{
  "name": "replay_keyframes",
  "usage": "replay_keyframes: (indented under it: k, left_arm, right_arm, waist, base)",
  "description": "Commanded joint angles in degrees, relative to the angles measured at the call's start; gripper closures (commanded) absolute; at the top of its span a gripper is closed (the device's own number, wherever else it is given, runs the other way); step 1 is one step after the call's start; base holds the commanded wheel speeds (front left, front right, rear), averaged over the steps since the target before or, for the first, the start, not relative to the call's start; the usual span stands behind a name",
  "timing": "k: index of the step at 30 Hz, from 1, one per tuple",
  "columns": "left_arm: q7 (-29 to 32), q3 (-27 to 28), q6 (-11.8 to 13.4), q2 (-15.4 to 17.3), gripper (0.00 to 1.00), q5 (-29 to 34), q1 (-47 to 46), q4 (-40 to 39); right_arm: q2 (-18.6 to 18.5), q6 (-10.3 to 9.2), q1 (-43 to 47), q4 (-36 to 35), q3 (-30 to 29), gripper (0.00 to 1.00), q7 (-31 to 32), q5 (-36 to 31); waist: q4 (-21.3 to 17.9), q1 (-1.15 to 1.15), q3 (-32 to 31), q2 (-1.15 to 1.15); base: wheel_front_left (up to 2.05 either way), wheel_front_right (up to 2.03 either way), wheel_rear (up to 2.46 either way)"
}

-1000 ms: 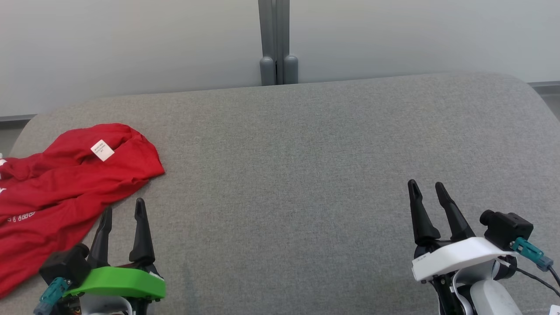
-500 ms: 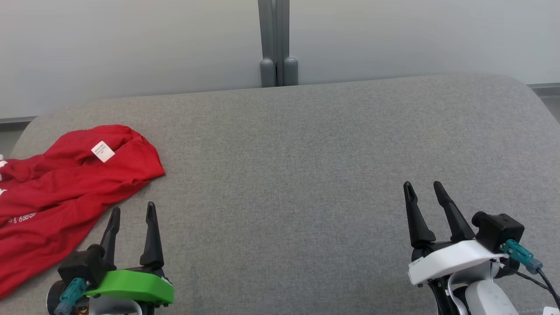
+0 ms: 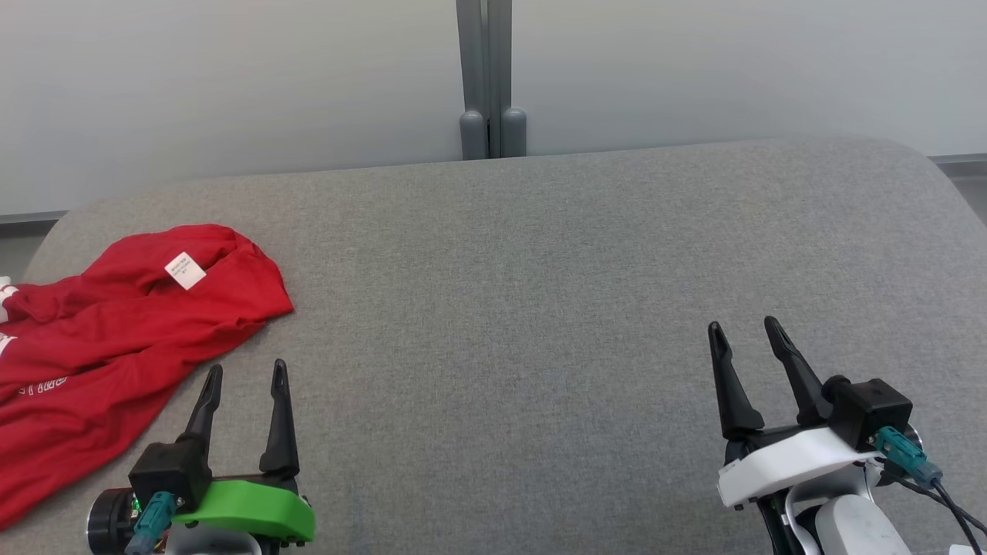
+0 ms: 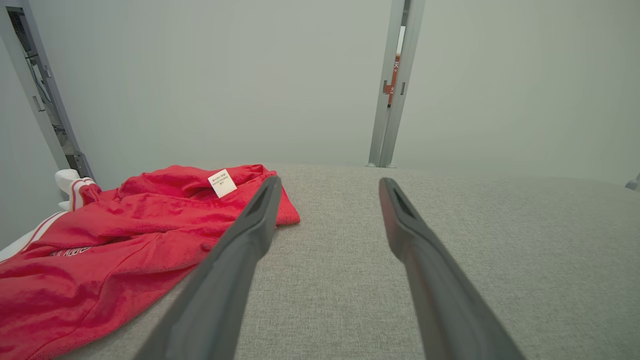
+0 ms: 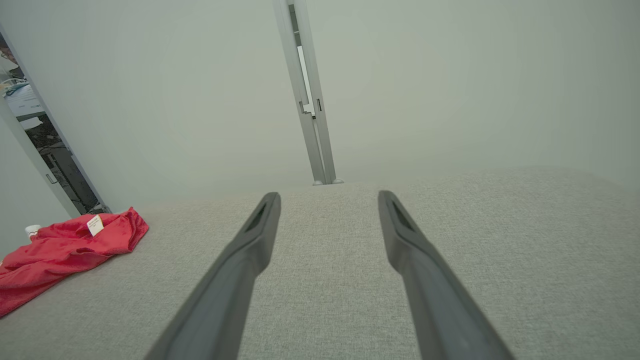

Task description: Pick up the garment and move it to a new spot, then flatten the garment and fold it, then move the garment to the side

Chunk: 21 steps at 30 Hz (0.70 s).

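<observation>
Jaws on both our arms stand wide and empty; the garment (image 3: 116, 331) lies crumpled just left of our left jaws, well apart from our right jaws.

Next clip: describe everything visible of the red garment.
The garment is bright red, soft-looking fabric, lying crumpled and unfolded at the left end of the grey upholstered surface, cut off by the head view's edge. A small white label sits near its far edge; white trim shows at its left, and part of some white-outlined lettering. Nothing holds it: the open left pincer stands beside its near right edge, seemingly apart.
</observation>
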Motion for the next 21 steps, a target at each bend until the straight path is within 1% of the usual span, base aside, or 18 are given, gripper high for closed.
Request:
replay_keyframes:
  k: [1, 14, 21]
  left_arm:
    - [-0.39, -0.19, 0.23, 0.5, 0.0, 1.1, -0.54, 0.03]
    - [2.77, -0.59, 0.64, 0.72, 0.0, 4.06, 0.78, -2.77]
    - [4.06, -0.12, 1.12, 1.26, 0.0, 3.08, 1.44, -3.55]
  right_arm:
    - [-0.25, 0.02, 0.05, -0.04, -0.03, 0.0, -0.66, -1.33]
    - [-0.27, 0.02, 0.19, 1.89, -0.5, 0.0, -2.0, -4.48]
    - [-0.27, 0.01, -0.25, 3.34, -0.56, 0.0, -1.88, -3.12]
  waist:
    - [0.03, 0.0, -0.09, 0.0]
    - [0.48, 0.0, -0.25, 0.0]
    - [0.43, 0.0, -0.06, 0.0]
  base:
    - [0.0, 0.0, 0.0]
    - [0.0, 0.0, 0.0]
    - [0.0, 0.0, 0.0]
